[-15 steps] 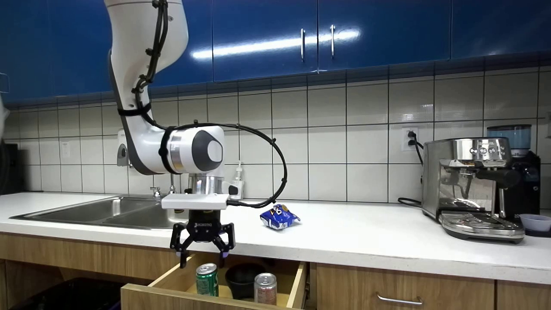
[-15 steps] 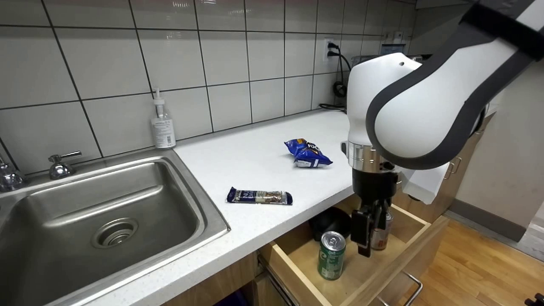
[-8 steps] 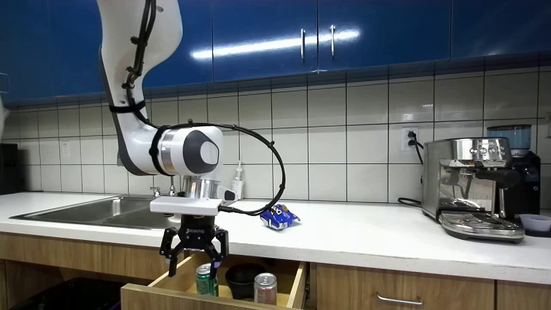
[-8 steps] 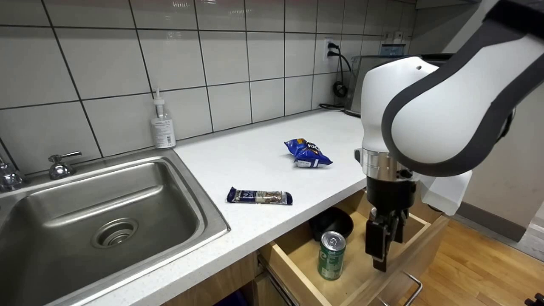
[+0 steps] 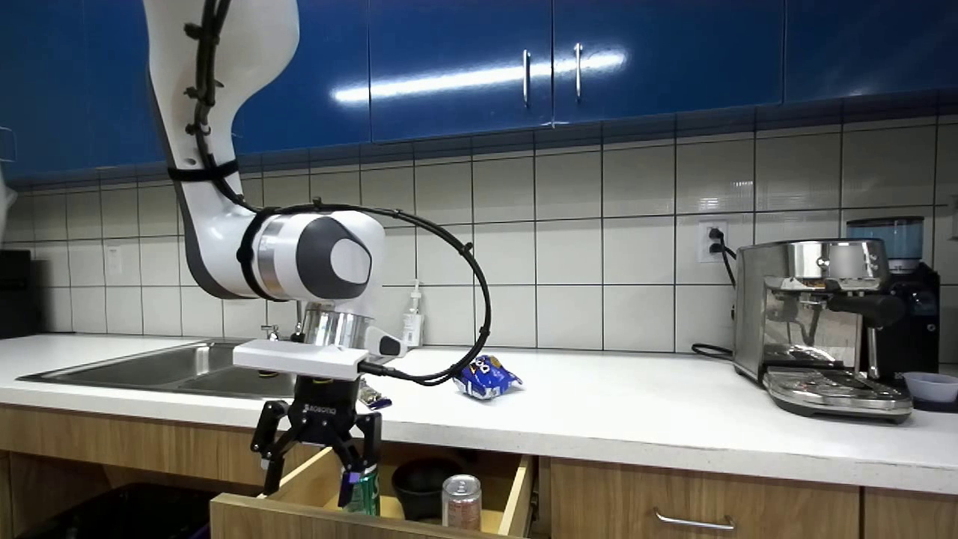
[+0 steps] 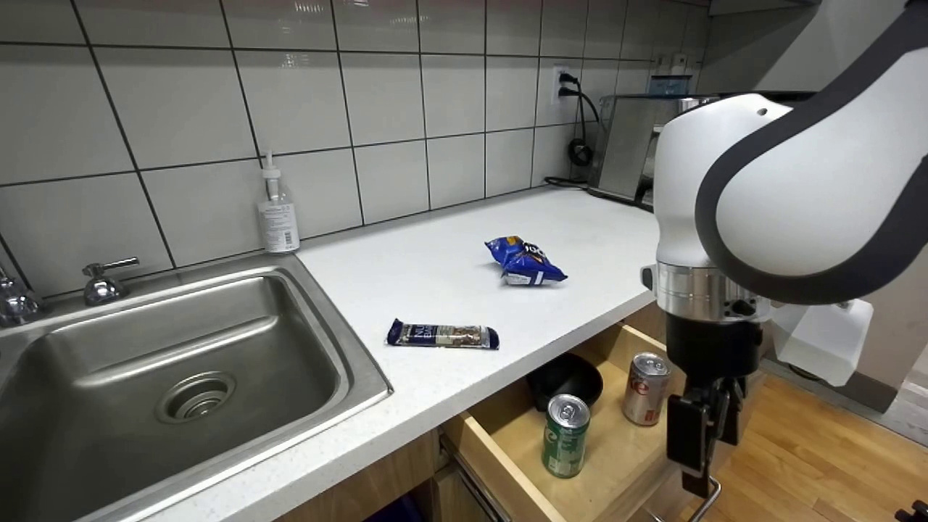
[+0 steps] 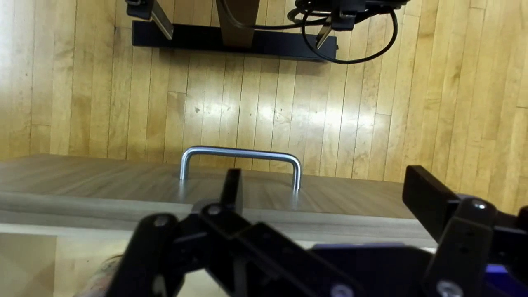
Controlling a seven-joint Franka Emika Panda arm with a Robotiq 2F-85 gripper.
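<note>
My gripper (image 5: 310, 485) hangs fingers-down, open and with nothing between its fingers, above the front of a pulled-out wooden drawer (image 5: 299, 516). In the wrist view the drawer front runs below the spread fingertips, and its metal handle (image 7: 243, 153) shows near the left finger (image 7: 233, 185). Inside the drawer stand a green can (image 6: 565, 435), a silver-and-red can (image 6: 645, 391) and a black bowl (image 6: 565, 380). One finger partly covers the green can in an exterior view. A blue snack bag (image 6: 525, 261) and a wrapped bar (image 6: 442, 336) lie on the white counter (image 6: 420, 283).
A steel sink (image 6: 290, 348) is set into the counter, with a soap bottle (image 6: 278, 217) behind it. An espresso machine (image 5: 816, 329) stands farther along the counter. Blue cabinets (image 5: 464, 67) hang above. On the floor, a black-based stand with cables (image 7: 231, 39) shows beyond the drawer.
The open gripper has moved outward over the drawer front, tilting slightly. The silver-and-red can has come into plain sight in an exterior view. Cans, bowl, bag and bar have stayed put.
</note>
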